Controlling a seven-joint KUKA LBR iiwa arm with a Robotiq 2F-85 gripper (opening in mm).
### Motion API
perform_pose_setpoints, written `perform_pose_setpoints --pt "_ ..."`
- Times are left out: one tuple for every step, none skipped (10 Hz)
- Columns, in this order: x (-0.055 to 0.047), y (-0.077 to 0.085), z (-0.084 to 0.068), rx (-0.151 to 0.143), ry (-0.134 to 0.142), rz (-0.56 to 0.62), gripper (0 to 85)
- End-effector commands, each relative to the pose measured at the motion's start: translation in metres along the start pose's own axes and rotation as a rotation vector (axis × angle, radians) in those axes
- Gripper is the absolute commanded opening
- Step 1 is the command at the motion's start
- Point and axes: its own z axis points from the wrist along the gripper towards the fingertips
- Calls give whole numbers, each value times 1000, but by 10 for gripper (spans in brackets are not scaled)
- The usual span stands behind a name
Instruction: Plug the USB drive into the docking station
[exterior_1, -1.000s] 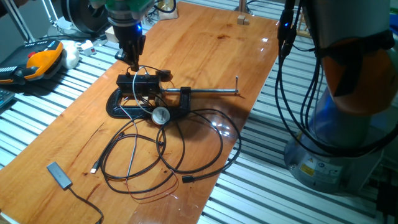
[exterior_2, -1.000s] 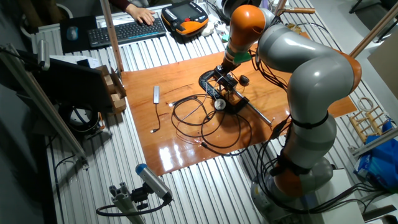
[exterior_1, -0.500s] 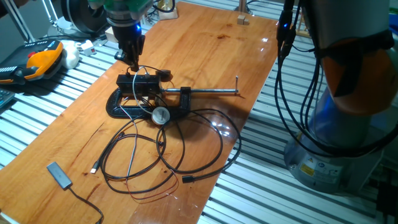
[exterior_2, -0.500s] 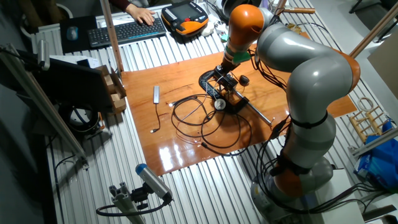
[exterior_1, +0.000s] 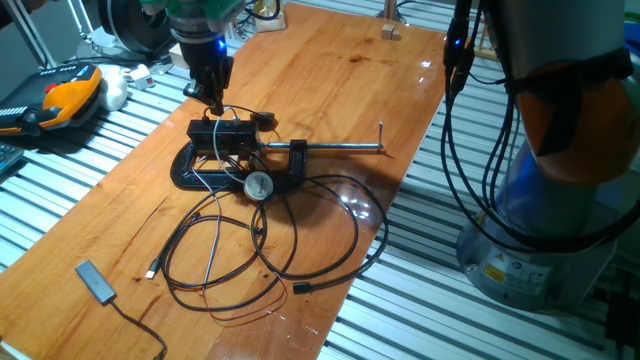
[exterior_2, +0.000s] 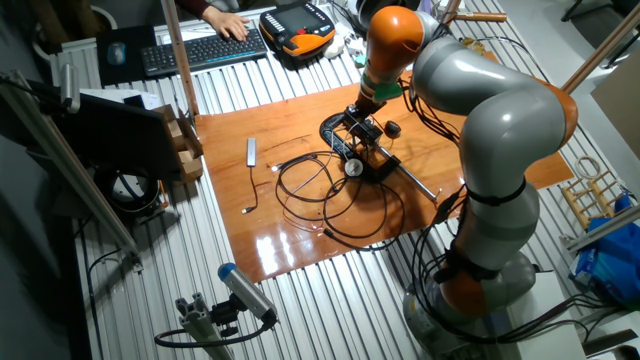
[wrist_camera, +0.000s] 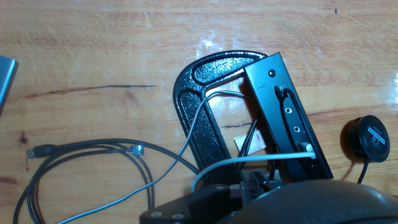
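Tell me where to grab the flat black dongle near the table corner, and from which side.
Grip the dongle across its narrow width, mid-body, coming straight down. It lies flat on the table with both long edges free, apart from the cable loops; its thin cable leaves one end, so avoid that end.

Place: a robotics lab or test workshop.
Bench (exterior_2: 300, 240): a varnished wooden top on ribbed aluminium profile framing.
Robot: a grey-and-orange arm (exterior_2: 490, 130) mounted at the right of the frame.
Controls: an orange teach pendant (exterior_2: 298, 22) and a keyboard (exterior_2: 195, 50) at the upper left.
Fixtures: a black G-clamp (exterior_1: 215, 170) and loose cables (exterior_1: 260, 250) on the bench.
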Motion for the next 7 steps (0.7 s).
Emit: perform_pose_setpoints --pt "0 0 0 1 0 0 0" --pt "0 0 0 1 0 0 0" --pt "0 0 0 1 0 0 0" --pt "0 0 0 -2 0 0 0" --pt "0 1 0 -3 -2 2 0" --pt "1 2 1 1 -6 3 0" --pt "1 2 1 3 -7 3 0"
